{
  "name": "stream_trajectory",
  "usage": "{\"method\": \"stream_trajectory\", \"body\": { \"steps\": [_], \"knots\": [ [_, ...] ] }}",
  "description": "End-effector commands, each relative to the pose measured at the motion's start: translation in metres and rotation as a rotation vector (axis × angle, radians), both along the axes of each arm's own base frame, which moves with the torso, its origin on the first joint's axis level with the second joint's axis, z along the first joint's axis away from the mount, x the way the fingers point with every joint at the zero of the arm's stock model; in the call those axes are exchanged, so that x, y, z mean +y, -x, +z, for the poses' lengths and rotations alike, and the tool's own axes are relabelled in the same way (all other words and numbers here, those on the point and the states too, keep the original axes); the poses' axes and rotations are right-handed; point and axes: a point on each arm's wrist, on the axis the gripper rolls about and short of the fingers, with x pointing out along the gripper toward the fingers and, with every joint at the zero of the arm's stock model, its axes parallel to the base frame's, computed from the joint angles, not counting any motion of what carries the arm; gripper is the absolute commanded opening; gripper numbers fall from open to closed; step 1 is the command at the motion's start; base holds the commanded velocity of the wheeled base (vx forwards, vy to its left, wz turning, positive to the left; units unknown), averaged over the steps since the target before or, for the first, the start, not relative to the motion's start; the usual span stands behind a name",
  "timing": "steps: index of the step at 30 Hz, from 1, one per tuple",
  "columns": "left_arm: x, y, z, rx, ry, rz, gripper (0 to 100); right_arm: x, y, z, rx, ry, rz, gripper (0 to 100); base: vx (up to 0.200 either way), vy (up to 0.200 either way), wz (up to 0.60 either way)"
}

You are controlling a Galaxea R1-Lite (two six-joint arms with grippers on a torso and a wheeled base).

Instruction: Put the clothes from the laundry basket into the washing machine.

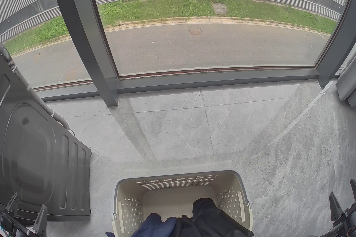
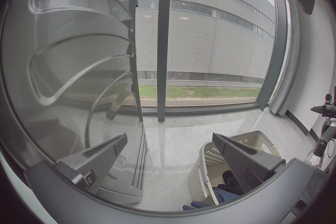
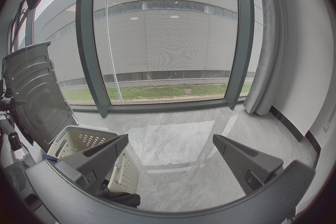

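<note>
Stage: pre-grasp, first pick not yet made. The laundry basket [image 1: 128, 208] is on the floor [image 1: 207, 126] directly in front, at the near edge of the head view. Clothes are held in it: a dark garment [image 1: 213, 217] heaped toward the robot's right, and a blue garment [image 1: 155, 226] touching it on the left, apparently spilling over the near rim. The washing machine [image 1: 40, 163] stands just beside the basket, on the robot's left. A grey ribbed panel is presented; door/opening cannot be made out. A window [image 1: 207, 37] lies beyond.

Left gripper [image 1: 29, 202]: jaws spread apart, nothing between them, held low by the machine panel. Right gripper [image 1: 342, 189]: jaws likewise spread & empty, held over bare floor, apart from the basket on its right side.

Judgement: no items transferred, task at start. Next move req'd: one arm to be brought over the basket and lowered w/ jaws apart into the heap, a fold pinched, and the garment lifted clear of the rim. The dark garment is prob. nearer the right arm. The drum opening must be located before carry-over.
</note>
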Motion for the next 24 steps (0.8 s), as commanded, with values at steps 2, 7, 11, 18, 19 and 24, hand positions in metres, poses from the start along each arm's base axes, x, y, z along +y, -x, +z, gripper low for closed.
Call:
{"method": "stream_trajectory", "body": {
  "steps": [2, 7, 11, 18, 19, 24],
  "knots": [
    [0.0000, -0.0003, -0.0052, 0.004, 0.002, 0.000, 100, 0.0000, -0.0001, -0.0052, 0.001, 0.001, 0.000, 100, 0.000, 0.000, 0.00],
    [0.0000, -0.0003, -0.0052, 0.004, 0.002, 0.000, 100, 0.0000, -0.0001, -0.0052, 0.001, 0.001, 0.000, 100, 0.000, 0.000, 0.00],
    [0.0000, -0.0002, -0.0048, 0.003, 0.002, 0.000, 100, 0.0000, -0.0001, -0.0052, 0.001, 0.001, 0.000, 100, 0.000, 0.000, 0.00],
    [0.0000, -0.0003, -0.0052, 0.004, 0.002, 0.000, 100, 0.0000, -0.0001, -0.0052, 0.001, 0.001, 0.000, 100, 0.000, 0.000, 0.00],
    [0.0000, -0.0003, -0.0052, 0.004, 0.002, 0.000, 100, 0.0000, -0.0001, -0.0052, 0.001, 0.001, 0.000, 100, 0.000, 0.000, 0.00],
    [0.0000, -0.0002, -0.0048, 0.003, 0.001, 0.000, 100, 0.0000, -0.0001, -0.0052, 0.001, 0.001, 0.000, 100, 0.000, 0.000, 0.00]
  ]
}}
